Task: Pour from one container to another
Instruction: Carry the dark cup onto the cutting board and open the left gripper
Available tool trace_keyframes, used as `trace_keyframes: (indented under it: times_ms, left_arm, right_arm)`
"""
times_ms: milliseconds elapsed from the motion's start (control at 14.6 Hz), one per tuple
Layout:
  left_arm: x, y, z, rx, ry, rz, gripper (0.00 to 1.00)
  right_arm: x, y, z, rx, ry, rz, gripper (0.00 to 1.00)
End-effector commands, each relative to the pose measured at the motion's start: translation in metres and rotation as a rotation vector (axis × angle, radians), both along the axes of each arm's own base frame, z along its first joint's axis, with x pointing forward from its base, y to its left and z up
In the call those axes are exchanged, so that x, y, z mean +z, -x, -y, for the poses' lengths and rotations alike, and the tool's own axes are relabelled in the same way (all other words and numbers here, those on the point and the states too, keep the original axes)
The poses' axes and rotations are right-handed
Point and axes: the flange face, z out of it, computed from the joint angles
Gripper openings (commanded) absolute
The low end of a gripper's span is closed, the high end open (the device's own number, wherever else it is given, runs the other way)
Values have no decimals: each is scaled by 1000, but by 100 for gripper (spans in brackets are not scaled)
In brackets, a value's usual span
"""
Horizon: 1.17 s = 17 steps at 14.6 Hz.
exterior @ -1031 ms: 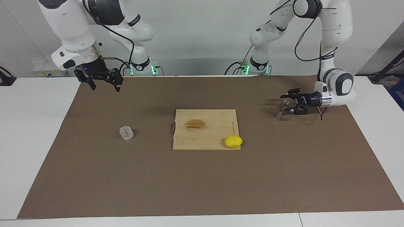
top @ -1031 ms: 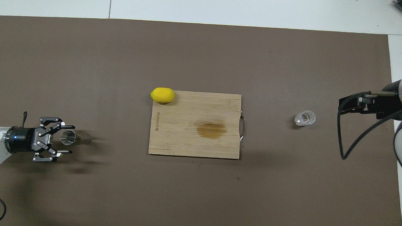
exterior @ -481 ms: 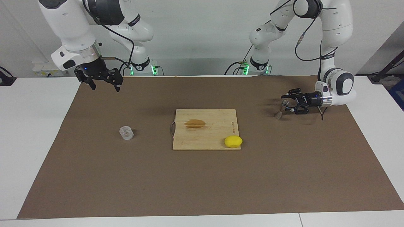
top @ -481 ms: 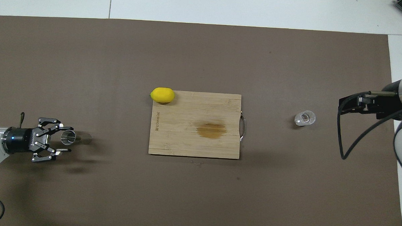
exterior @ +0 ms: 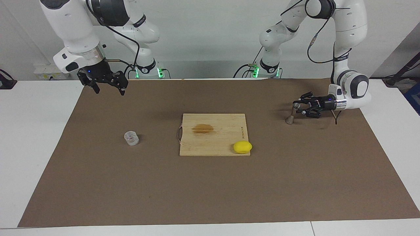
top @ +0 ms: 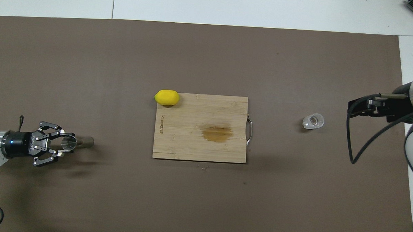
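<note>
While my left gripper clamps the metal jigger, my right gripper hangs open above the mat, apart from the glass cup.

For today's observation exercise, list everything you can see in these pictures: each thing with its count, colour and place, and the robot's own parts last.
Mat: one, brown, covering the table.
Cutting board: one, light wood with a darker stain, mid-mat.
Lemon: one, yellow, at the board's corner.
Glass cup: one, clear, toward the right arm's end.
Jigger: one, silvery, toward the left arm's end.
Left gripper: black, shut on the jigger.
Right gripper: black, open, waiting above the mat.
</note>
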Motion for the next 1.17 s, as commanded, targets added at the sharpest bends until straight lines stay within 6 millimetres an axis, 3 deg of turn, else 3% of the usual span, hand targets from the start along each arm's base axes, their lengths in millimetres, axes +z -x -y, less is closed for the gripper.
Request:
trace_keyframes:
  times_ms: [0,344,550,824,1099]
  left_arm:
    - [6,3,-3,24,6,20,28]
    - [20,-1,16,-22,39,-112,27]
    - [32,-9,42,-54,41,-101,24]
    - [55,-21,94,-89,45,-125,25]
    - [55,-22,173,-51,72,-168,26]
  right_arm:
    - [-2,3,3,-5,-19,7,100]
    - [-2,3,3,-5,-19,7,100]
    - [-2,2,3,-5,-19,8,100]
    - [-2,3,3,-5,-19,7,100]
    - [-2,3,3,-5,-19,7,100]
